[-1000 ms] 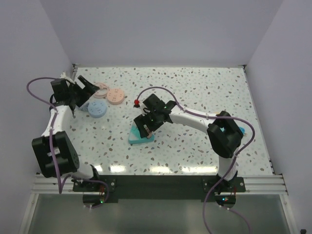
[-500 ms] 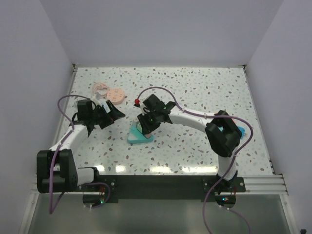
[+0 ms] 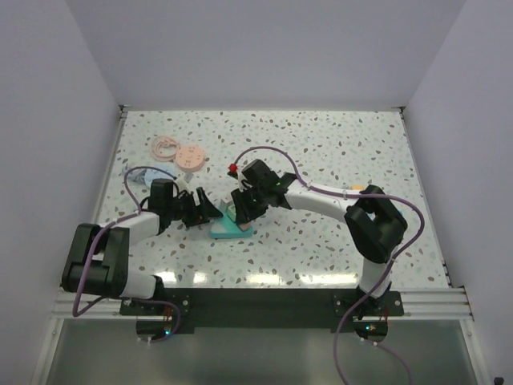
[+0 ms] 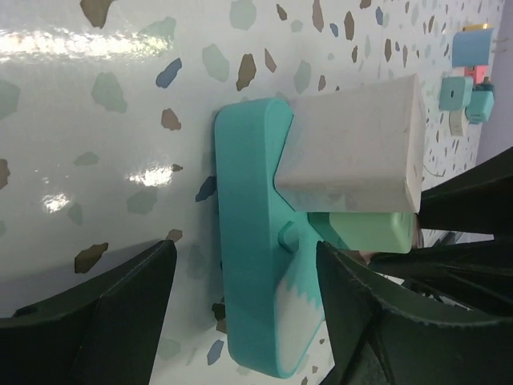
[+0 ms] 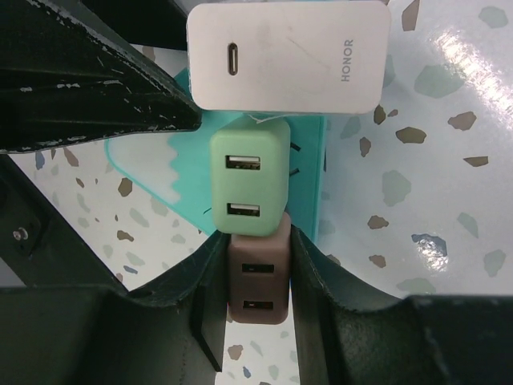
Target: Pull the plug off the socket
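Risked hauling up teal socket [image 4: 244,160] with brown plug [image 5: 258,293] clamped in right gripper [image 5: 256,269], owing to left gripper [image 4: 244,253] open astride it.

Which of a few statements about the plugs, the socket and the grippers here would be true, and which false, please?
1. Three plugs sit in the socket: a white plug, a green plug and a brown plug. True.
2. The right gripper is shut on the white plug. False: it is shut on the brown plug.
3. The green plug stands between the white plug and the brown plug. True.
4. The white plug shows two ports. False: it shows one oval port.
5. The left gripper is far from the socket. False: its open jaws straddle the socket.
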Available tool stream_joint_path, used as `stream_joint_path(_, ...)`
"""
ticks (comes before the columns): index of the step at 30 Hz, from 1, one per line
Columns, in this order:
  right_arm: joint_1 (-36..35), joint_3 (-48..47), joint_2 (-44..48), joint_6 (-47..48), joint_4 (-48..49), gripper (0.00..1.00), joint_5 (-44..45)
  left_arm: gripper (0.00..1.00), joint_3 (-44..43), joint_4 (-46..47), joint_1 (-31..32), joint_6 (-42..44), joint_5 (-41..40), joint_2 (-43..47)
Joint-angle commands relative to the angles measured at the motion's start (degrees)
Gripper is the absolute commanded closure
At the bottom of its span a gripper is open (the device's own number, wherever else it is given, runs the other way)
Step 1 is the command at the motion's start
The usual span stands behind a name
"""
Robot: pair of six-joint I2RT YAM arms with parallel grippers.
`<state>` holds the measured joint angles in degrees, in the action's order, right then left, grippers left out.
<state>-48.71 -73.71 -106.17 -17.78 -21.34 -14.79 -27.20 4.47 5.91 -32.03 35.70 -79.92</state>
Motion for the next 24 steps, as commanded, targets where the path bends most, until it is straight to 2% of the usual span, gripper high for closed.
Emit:
stream_joint_path(1, 0.10, 1.12, 2.19, -2.34, -0.63, 1.00, -2.53, 0.26, 2.06, 6.76, 0.50, 3.55, 2.87, -2.95)
stream_joint_path(3, 0.28, 0.85, 2.37, -2.35, -0.54, 1.00, -2.88, 0.31, 3.90, 10.10, 0.68, 1.80, 7.07, -4.79)
stream_joint_path(10, 0.19, -1.08, 2.63, -2.08, -2.47, 1.00, -2.62, 0.56, 6.02, 21.18, 5.07, -4.00, 12.02, -6.12)
stream_joint_path(12, 0.19, -2.31, 2.64, -1.99, -3.17, 1.00, -2.09, 0.68, 5.84, 22.16, 5.60, -5.49, 12.02, -6.47)
stream_joint_path(13, 0.19, -2.83, 2.63, -1.82, -4.22, 1.00, -1.91, 0.77, 5.84, 23.12, 5.60, -5.85, 12.02, -6.56)
stream_joint_path(15, 0.19, -4.15, 2.72, -1.21, -5.28, 1.00, -1.30, 0.88, 5.67, 23.48, 5.69, -6.90, 11.59, -6.83)
stream_joint_path(16, 0.28, -4.68, 2.72, -0.94, -6.68, 1.00, -1.04, 0.99, 5.32, 22.87, 5.69, -7.17, 11.15, -6.92)
stream_joint_path(24, 0.19, -7.50, 8.51, 1.70, -14.86, 1.00, 7.21, 1.00, 1.98, 18.47, 5.78, -5.94, 5.08, -10.25)
